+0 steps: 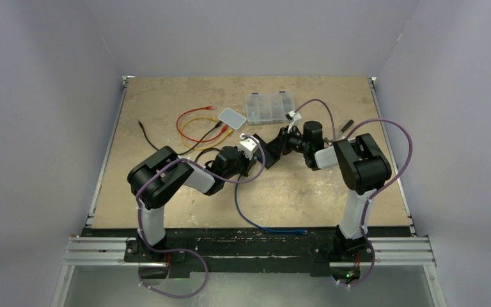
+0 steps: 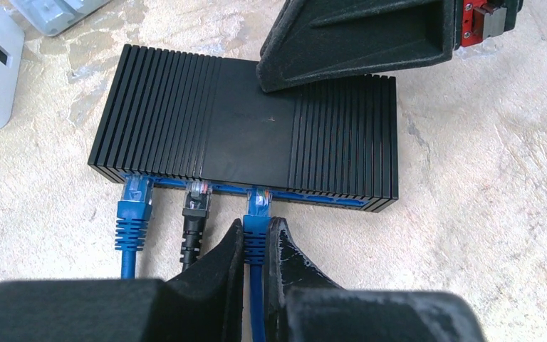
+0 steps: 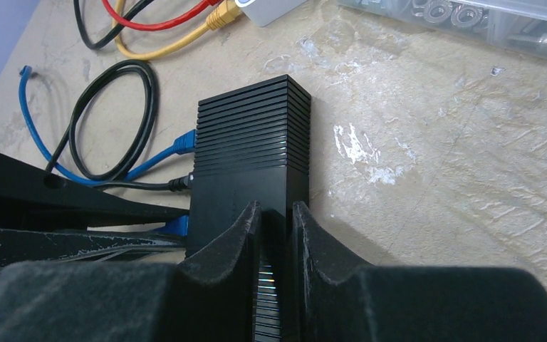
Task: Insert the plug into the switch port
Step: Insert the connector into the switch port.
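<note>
In the left wrist view the left pincer (image 2: 256,231) is sitting nearest, and its two fingers are squeezing almost shut around the blue rubber neck of the plug (image 2: 258,203). The plug is lying straight ahead of this pincer, and its long way is pointing right away from the fingers, like an arrow, at the row of ports (image 2: 310,197) on the front of the switch (image 2: 249,121). Its clear tip is sitting at the mouth of its opening, and it looks at least partly in, but I cannot tell if it is all the way in. A blue plug (image 2: 134,206) and a black plug (image 2: 196,210) are sitting in the openings just beside it, to the left. The switch is lying flat on the table (image 2: 484,214) with its long way going across, so the plug is meeting it square on. Farther off, the right pincer (image 3: 276,214) is coming in from the other side and its fingers are pressing, almost shut, against the middle of the far long side of the switch. I think it is keeping the box from sliding. The left arm is the nearer one to the plug, so I think the push is going to be straight forward along the plug's long way.
</note>
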Robot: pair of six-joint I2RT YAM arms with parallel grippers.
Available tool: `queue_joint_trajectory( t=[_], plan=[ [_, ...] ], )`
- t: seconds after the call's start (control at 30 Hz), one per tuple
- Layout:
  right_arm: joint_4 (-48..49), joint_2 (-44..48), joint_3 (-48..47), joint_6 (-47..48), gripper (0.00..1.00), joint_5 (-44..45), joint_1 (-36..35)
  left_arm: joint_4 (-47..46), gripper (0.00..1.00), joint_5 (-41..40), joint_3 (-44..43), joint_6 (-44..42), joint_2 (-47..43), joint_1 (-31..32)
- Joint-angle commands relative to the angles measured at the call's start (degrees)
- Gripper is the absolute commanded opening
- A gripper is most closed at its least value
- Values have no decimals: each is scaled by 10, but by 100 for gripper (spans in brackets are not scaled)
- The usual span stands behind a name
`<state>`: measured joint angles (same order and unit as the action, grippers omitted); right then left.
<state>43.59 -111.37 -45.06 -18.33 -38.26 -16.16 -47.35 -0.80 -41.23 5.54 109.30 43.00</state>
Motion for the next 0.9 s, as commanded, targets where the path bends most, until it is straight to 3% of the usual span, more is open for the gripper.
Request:
queue_joint_trajectory(
  t=[0.0, 0.33, 0.63, 0.87],
  plan=[
    [-137, -3, 29, -15, 21, -143, -74, -211, 0, -10, -53, -19, -18, -7],
    [-156, 54, 51, -14, 22, -10, -48, -115, 0, -45, 27, -15, -66, 14],
    [-155, 74, 63, -16, 29, 27, -36, 9, 13, -81, 45, -9, -116, 29],
    [-159, 82, 65, -14, 38, 45, -33, 119, 25, -61, 35, 9, -143, 30]
  ],
)
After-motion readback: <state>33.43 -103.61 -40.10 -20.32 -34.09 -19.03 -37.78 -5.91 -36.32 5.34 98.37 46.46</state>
